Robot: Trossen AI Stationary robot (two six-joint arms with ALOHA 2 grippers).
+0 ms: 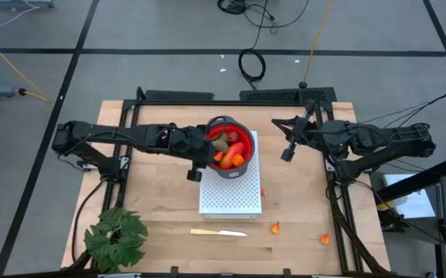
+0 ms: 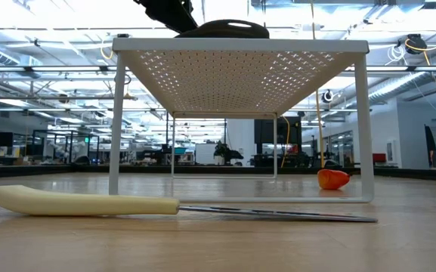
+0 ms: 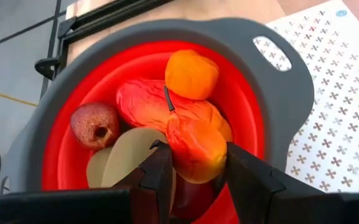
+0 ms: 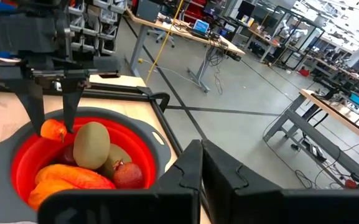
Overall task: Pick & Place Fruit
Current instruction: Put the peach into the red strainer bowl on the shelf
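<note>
While I scan from the plant side across to the far arm, I'm keeping the bowl [image 1: 227, 147] as my landmark, since everything hinges on it: it sits on the white perforated rack [image 1: 230, 193], raised off the table [image 1: 161, 193], so fruit has to be lowered in from above. Well toward the near left corner from the bowl is the green plant [image 1: 115, 238], out of play, and nearer the front edge lies the pale knife [image 1: 218, 232], also not my concern. Coming in from the left of the bowl, my left gripper [image 3: 195, 168] is right over its red inside, fingers pinching an orange-red fruit [image 3: 196, 148] between them, held just above the pile so I judge it can drop without bouncing out. Under it in the bowl I see a long red-orange piece [image 3: 145, 102], a small orange one [image 3: 191, 73], a dark red ball [image 3: 94, 123] and pale olive ovals [image 3: 126, 152]. Right of the bowl, my right gripper [image 1: 287, 154] waits above the table with its fingers pressed together, clear of the drop. Further right and forward of the bowl, three small orange bits [image 1: 275, 227] lie loose on the table, so I reckon there's collecting left to do.
</note>
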